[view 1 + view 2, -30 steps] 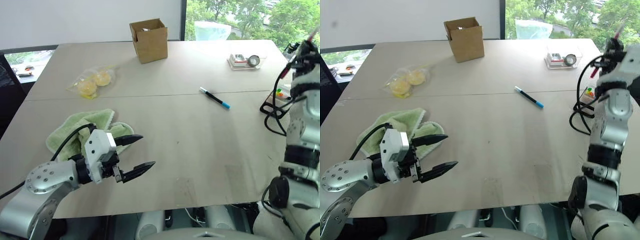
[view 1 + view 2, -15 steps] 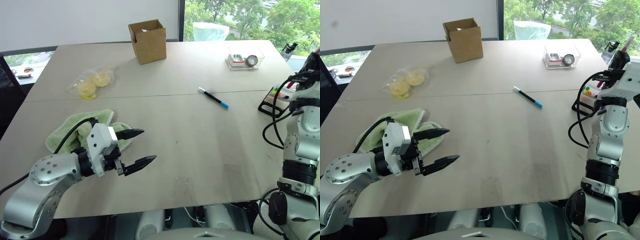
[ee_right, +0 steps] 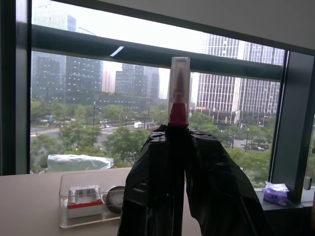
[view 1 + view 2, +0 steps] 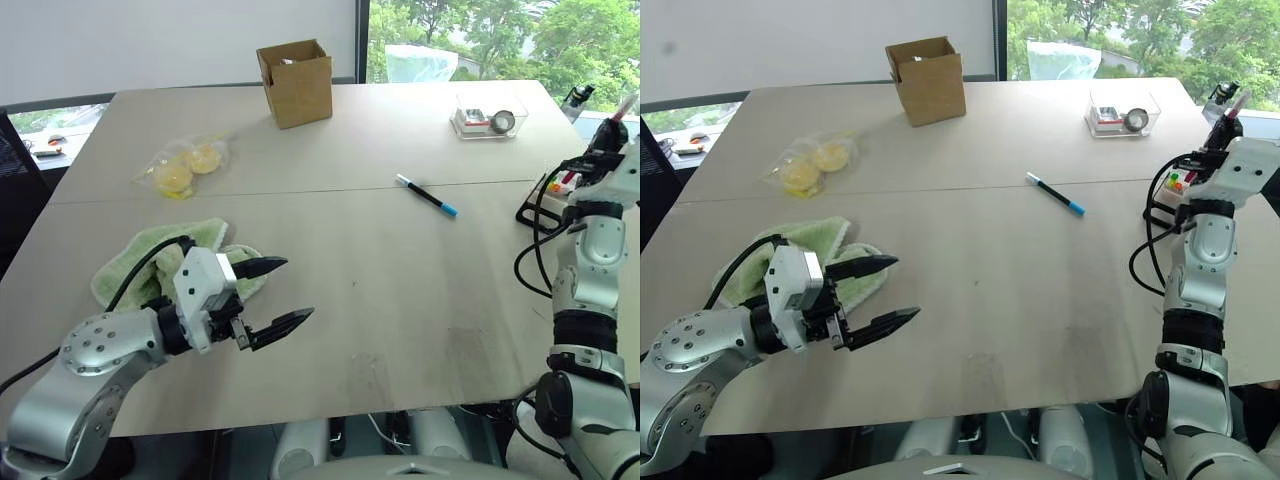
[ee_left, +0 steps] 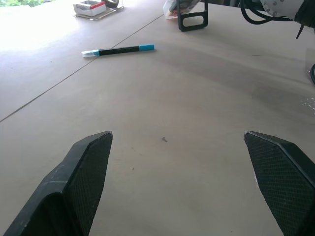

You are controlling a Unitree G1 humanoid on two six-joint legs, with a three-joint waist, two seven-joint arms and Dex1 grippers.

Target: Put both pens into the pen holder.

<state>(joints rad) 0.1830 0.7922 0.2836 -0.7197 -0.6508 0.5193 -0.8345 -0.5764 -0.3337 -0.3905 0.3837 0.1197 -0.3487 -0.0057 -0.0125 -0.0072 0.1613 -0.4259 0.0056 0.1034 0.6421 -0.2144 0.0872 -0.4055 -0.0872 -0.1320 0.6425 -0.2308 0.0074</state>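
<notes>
Hovering low over the near part of the pale surface (image 4: 400, 330), the left claw (image 4: 272, 298) stood spread wide with nothing between its two black fingers (image 5: 88, 167), and a green cloth (image 4: 150, 260) lay just beside it. Farther out, near the middle of the surface, lay the blue-ended pen (image 4: 428, 195), flat and well apart from both claws. It looked light, stiff and smooth, likely to roll or skid if nudged, so I judged a pinch across the middle of the black barrel to be the safest hold. At the right edge, the right claw (image 4: 1225, 112) was pinched narrowly on the pink-ended pen (image 3: 178, 91), which stood upright above the fingertips, close over the pen holder (image 4: 545, 205).

From the left wrist, the blue-ended pen appeared side-on with both light ends plain, and the holder's black frame showed beyond it. From the right wrist, the grip itself was clear: the barrel hidden between the fingers, the clear cap and pink tip rising out. That view also caught a clear box (image 3: 83, 199) with a metal item near the window. Farthest back stood a cardboard box (image 4: 297, 80), with a bag of yellow items (image 4: 185, 168) nearer the left.
</notes>
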